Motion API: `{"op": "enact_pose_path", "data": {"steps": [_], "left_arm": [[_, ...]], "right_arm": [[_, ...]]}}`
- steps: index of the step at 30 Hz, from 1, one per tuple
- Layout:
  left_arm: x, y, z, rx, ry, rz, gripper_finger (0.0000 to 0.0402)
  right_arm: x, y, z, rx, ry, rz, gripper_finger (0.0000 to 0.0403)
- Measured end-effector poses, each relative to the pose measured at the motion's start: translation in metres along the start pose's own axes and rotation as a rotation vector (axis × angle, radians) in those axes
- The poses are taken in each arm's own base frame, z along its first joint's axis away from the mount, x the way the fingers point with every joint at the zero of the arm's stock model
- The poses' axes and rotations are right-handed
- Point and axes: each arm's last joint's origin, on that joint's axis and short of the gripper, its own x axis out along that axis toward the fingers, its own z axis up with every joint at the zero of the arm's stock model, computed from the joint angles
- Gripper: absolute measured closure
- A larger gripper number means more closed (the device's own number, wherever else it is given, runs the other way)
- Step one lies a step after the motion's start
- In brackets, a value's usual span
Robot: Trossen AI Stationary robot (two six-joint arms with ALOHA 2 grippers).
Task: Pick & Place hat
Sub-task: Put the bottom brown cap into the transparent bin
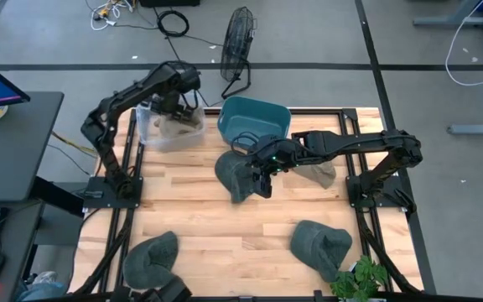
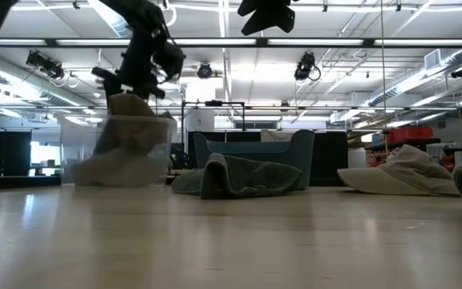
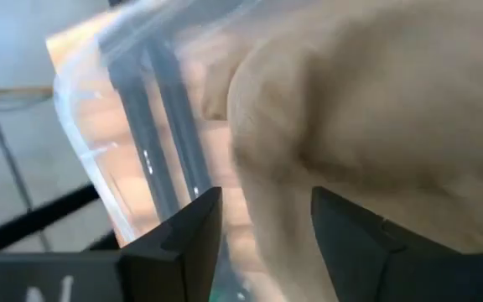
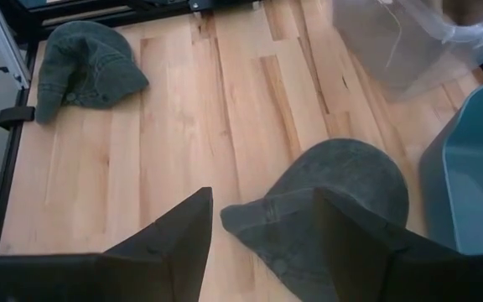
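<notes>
A dark green hat lies flat on the wooden table beside the teal bin. My right gripper hangs open above it, well clear in the low view. In its wrist view the fingers stand on either side of the hat's brim. My left gripper is open over the clear plastic bin at the far left. A tan hat sits inside that bin and rises toward the fingers. My left gripper stands open, coming from above at the tan hat's top inside the clear bin. Cloth fills the view between the fingers, but I cannot tell whether they touch it.
Another tan hat lies under the right arm. Two more green hats lie near the near edge, one left and one right. A small plant stands at the near right corner. Bare wood lies in the table's middle.
</notes>
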Motion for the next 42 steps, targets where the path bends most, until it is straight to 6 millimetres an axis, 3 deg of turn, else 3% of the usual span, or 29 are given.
{"op": "enact_pose_path", "data": {"steps": [8, 14, 19, 34, 39, 42], "left_arm": [[-0.043, 0.014, -0.017, -0.075, -0.180, -0.098, 0.0230], [-0.045, 0.001, -0.005, -0.110, -0.266, -0.228, 0.0297], [-0.030, -0.014, 0.008, -0.118, -0.231, -0.225, 0.0389], [0.056, -0.070, 0.042, -0.011, 0.013, -0.111, 0.0399], [0.069, -0.077, 0.050, 0.040, 0.053, -0.176, 0.0399], [0.063, -0.073, 0.048, 0.051, 0.055, -0.159, 0.0399]], "right_arm": [[0.000, 0.000, 0.000, -0.007, -0.003, -0.001, 0.0192], [0.000, -0.001, 0.000, -0.006, -0.004, -0.001, 0.0192], [0.000, -0.001, 0.000, -0.006, -0.003, 0.000, 0.0192], [0.000, -0.001, 0.000, -0.006, -0.001, -0.001, 0.0192], [0.000, -0.001, 0.000, -0.007, 0.001, -0.001, 0.0192], [0.000, -0.001, 0.000, -0.007, 0.001, -0.001, 0.0192]]}}
